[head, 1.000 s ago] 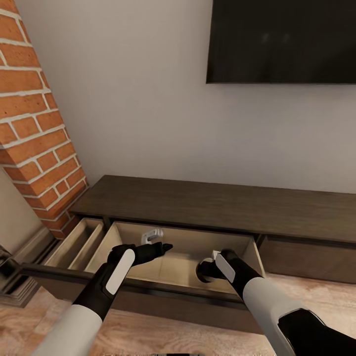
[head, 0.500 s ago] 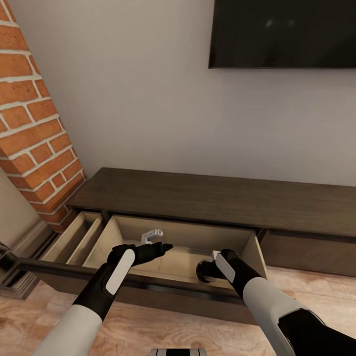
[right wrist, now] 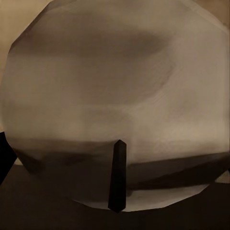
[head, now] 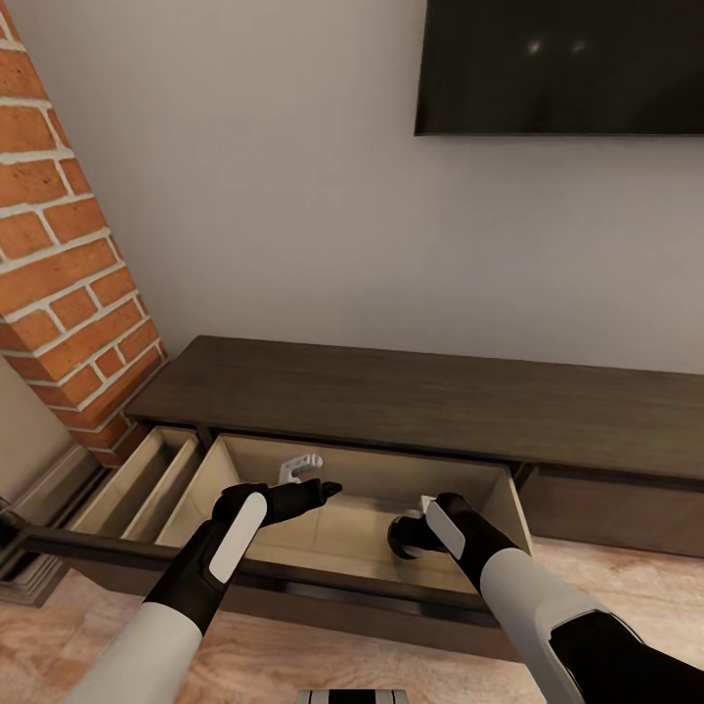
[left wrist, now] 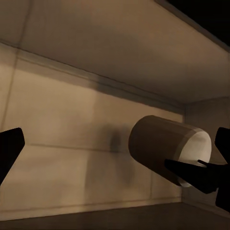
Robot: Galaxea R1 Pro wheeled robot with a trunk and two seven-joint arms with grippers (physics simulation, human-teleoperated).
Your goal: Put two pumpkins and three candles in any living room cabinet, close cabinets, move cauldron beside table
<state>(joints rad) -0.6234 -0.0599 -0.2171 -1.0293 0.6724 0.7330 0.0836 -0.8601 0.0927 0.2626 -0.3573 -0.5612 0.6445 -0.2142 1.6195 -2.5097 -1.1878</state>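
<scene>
The cabinet [head: 411,401] is the long, low dark-brown unit against the wall. One wide drawer [head: 332,538] stands pulled out, showing pale wood inside. My right gripper [head: 409,534] reaches into the drawer's right part and is shut on a candle [head: 401,538]. The candle [left wrist: 160,143] is a grey-brown cylinder held on its side above the drawer floor, with a dark right fingertip [left wrist: 191,173] against it. Up close, the candle's pale top [right wrist: 115,91] and its small dark wick show. My left gripper [head: 328,486] hovers open over the drawer's middle and holds nothing.
A narrower drawer [head: 137,479] to the left is also pulled out. A red brick column [head: 68,264] rises at the left, with a stone base [head: 24,548] below it. A dark TV [head: 557,68] hangs above the cabinet. A small white part of my left gripper shows in front of the drawer's back wall.
The whole view has shifted a little, so the camera moved. Both arms keep their pose over the open drawer, and the right gripper still holds the candle.
</scene>
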